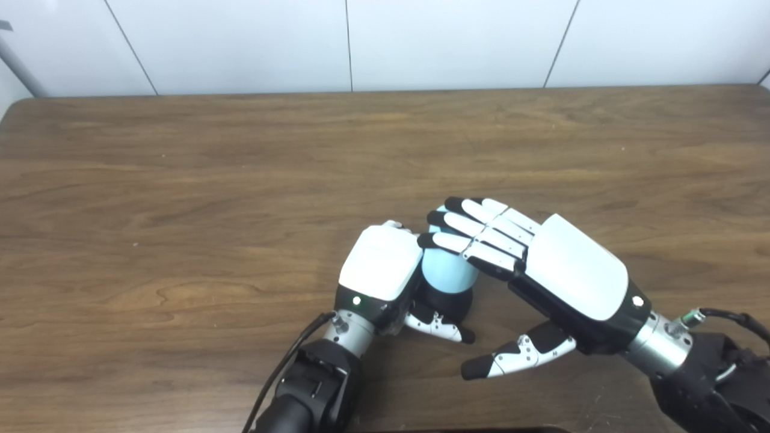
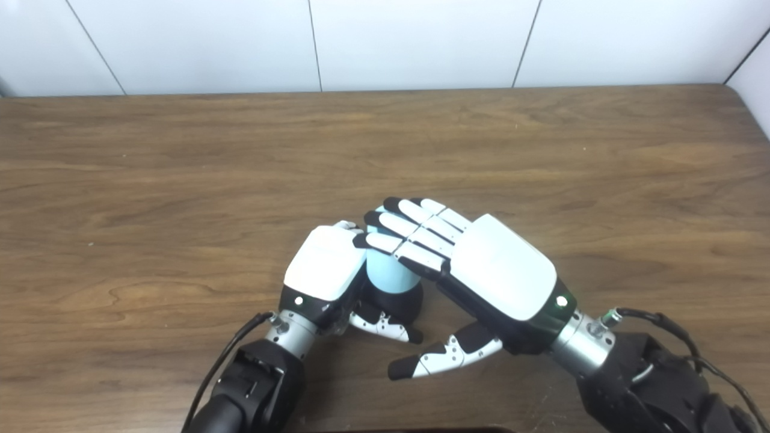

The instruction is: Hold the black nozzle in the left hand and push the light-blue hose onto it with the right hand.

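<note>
The black nozzle (image 1: 448, 300) stands near the table's front, with my left hand (image 1: 385, 264) wrapped around it; its thumb crosses the nozzle's front. The light-blue hose piece (image 1: 445, 267) sits on top of the nozzle, upright. My right hand (image 1: 541, 258) lies flat over the hose from the right. Its fingers (image 1: 475, 231) stretch straight across the hose's top and its thumb (image 1: 511, 358) hangs free below. The seam where the hose meets the nozzle shows between both hands.
The wooden table (image 1: 240, 168) stretches wide to the left, right and back. A white panelled wall (image 1: 361, 42) rises behind its far edge. A black cable (image 1: 289, 361) runs along my left wrist.
</note>
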`<state>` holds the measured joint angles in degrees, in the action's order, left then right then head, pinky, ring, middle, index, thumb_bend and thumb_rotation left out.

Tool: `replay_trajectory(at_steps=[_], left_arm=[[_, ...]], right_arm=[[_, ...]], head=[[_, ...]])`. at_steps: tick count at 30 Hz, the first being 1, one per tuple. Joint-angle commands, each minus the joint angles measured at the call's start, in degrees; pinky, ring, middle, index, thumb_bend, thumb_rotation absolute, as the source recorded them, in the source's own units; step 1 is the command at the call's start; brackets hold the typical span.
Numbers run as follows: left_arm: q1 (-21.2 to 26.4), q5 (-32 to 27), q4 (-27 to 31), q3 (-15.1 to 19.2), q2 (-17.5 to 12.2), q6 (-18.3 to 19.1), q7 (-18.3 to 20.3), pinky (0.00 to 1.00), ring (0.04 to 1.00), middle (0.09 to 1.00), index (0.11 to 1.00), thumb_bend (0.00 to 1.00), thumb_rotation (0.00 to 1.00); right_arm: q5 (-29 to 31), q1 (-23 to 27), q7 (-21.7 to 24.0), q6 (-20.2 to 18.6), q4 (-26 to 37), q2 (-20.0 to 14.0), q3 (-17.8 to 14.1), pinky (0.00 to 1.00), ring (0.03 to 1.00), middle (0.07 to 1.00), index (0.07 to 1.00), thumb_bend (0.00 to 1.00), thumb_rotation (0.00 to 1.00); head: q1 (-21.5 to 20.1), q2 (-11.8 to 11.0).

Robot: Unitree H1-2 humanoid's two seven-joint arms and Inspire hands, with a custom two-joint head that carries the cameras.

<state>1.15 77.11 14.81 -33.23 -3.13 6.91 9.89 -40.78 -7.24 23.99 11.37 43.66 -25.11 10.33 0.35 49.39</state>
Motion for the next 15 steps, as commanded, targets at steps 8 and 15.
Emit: replay_trajectory(at_steps=[8, 15], left_arm=[[-0.43, 1.08, 0.77, 0.62, -0.43, 0.44, 0.55, 0.75, 0.585, 0.494, 0.482, 0.52, 0.0], [-0.42, 1.19, 0.74, 0.6, -0.46, 0.4, 0.46, 0.74, 0.582, 0.488, 0.486, 0.52, 0.0]], right_arm=[[-3.89, -3.53, 6.32, -1.92, -4.58, -3.17, 1.47, 0.91, 0.919, 0.882, 0.867, 0.55, 0.9], [-3.81, -3.58, 6.52, -1.87, -5.03, -3.35, 1.99, 0.92, 0.925, 0.887, 0.87, 0.55, 0.91]], head=[[-0.08, 0.05], [-0.05, 0.18]])
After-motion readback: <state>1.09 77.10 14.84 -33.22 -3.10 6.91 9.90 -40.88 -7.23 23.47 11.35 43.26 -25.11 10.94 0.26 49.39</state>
